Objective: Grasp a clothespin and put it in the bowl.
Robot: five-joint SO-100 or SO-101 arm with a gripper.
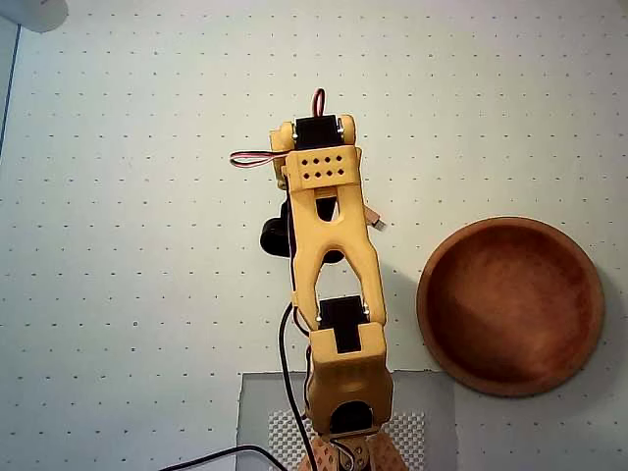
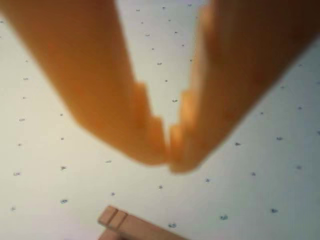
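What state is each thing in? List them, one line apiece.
claw: shut, tips touching, holding nothing, above the table.
clothespin: lying flat on the table, closed, ungrasped, partly cut off at the wrist view's bottom edge.
bowl: upright, empty.

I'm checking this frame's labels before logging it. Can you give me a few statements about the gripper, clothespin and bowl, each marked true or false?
1. The bowl is empty. True.
2. The gripper holds the clothespin. False: in the wrist view its fingertips meet with nothing between them, and the clothespin lies on the table below them.
3. In the overhead view the bowl sits to the right of the arm. True.
4. The clothespin is plainly seen in the overhead view. False: it cannot be made out there; only the wrist view shows it, at the bottom edge.
5. The table is plain dark wood. False: it is a pale surface with a grid of small dots.
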